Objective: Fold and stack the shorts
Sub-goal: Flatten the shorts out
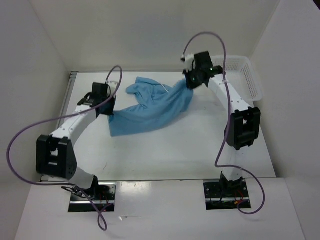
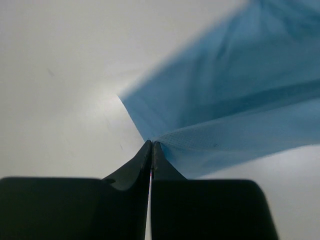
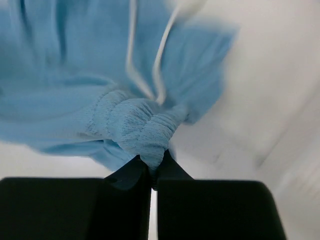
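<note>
**Shorts pinched at both ends: spreading step, no fold yet**

Top view. We note the shorts [image 1: 150, 107] on the white table [image 1: 165, 155], toward its far half, drawn out on a diagonal between the two arms. The far part is bunched and twisted; the near part lies flatter. The left gripper [image 1: 111, 114] sits at the near-left corner of the cloth, and the right gripper [image 1: 189, 81] at its far-right end. A white mesh basket [image 1: 247, 75] stands at the far right, apart from the cloth.

Left wrist view. The fingers are pressed together with only a thin corner of blue fabric nipped at their tips. The cloth fans away to the right over the bare table. We cannot tell which corner of the garment this is.

Right wrist view. The fingers are closed on a thick bunch of the gathered waistband [image 3: 135, 127]. The white drawstring [image 3: 159, 70] trails loose across the fabric behind it. The picture is somewhat blurred.

Judgement. We take this as the flattening step that precedes the first fold. The next move calls for drawing the two ends apart evenly to work out the twist, then laying the cloth flat. The left pinch is shallow and could slip under tension.
</note>
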Controlling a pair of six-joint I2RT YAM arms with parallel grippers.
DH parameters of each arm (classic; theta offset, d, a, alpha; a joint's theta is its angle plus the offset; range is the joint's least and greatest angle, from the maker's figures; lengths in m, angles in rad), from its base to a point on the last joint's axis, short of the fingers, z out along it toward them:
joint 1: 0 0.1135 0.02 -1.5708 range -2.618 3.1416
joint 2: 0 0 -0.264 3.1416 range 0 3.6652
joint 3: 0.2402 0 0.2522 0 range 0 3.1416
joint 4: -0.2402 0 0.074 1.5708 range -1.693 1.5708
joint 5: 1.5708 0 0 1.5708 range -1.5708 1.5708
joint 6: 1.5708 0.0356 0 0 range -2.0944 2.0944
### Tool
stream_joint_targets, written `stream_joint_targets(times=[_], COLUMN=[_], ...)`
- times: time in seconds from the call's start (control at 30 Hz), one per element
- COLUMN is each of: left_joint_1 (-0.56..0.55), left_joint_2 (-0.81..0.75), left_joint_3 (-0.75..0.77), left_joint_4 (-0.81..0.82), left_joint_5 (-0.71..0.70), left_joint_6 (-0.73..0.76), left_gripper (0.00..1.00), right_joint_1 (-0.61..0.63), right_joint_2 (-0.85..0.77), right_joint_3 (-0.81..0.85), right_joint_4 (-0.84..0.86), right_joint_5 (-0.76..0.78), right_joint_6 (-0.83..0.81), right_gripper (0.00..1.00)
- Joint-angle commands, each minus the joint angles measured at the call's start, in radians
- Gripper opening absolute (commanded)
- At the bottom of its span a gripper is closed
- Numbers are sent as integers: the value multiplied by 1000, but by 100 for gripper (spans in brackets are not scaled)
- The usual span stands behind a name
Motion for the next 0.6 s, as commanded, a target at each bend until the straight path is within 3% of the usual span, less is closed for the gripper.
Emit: stream_joint_targets(times=[0.0,0.03,0.13,0.17,0.23,0.4,0.5,0.57], left_joint_1=[50,64,106,106,116,106,96,71], left_joint_2=[78,95,133,142,118,-54,-159,-242], left_joint_3=[283,449,673,754,755,407,171,9], left_joint_4=[324,364,398,355,320,298,229,164], left_joint_5=[-104,-118,-138,-123,-104,-92,-92,-79], left_joint_6=[3,3,3,3,3,3,3,3], left_gripper=[0,0,0,0,0,0,0,0], right_joint_1=[-5,-5,-5,-5,-5,-5,-5,4], right_joint_2=[45,45,56,56,19,-93,-173,-213], right_joint_3=[357,499,677,691,650,333,27,-80], right_joint_4=[310,325,347,347,324,263,221,166], right_joint_5=[197,244,269,221,173,55,2,-31], right_joint_6=[279,307,350,341,289,151,56,-37], right_gripper=[0,0,0,0,0,0,0,0])
